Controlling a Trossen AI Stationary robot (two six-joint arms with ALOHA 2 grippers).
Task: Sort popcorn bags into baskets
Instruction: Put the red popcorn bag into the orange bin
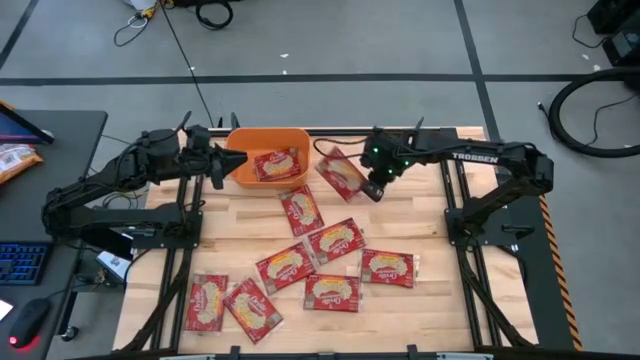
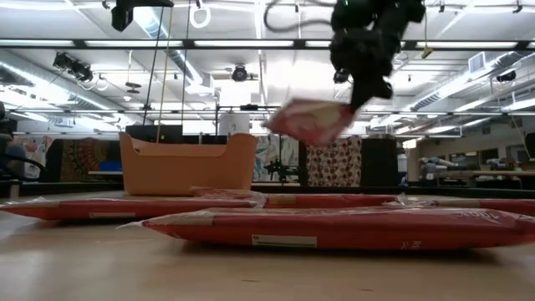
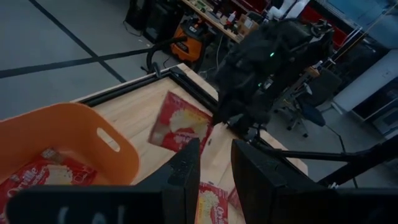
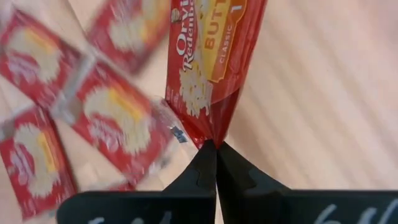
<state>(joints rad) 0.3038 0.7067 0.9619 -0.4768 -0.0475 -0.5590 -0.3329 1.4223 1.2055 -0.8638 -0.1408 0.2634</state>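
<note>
I see right gripper (image 1: 372,187) clamped on a bag's (image 1: 340,172) edge, held above table just right of bin (image 1: 240,141); left gripper (image 1: 222,163) slightly open beside bin.

A wooden slatted table (image 1: 420,300) fills the middle. Left of it stands a dark desk (image 1: 60,140) with a blue keyboard (image 1: 20,265), a black mouse (image 1: 25,322) and an orange snack packet (image 1: 15,160). Black cables (image 1: 215,12) lie coiled on the grey floor (image 1: 350,35).
</note>
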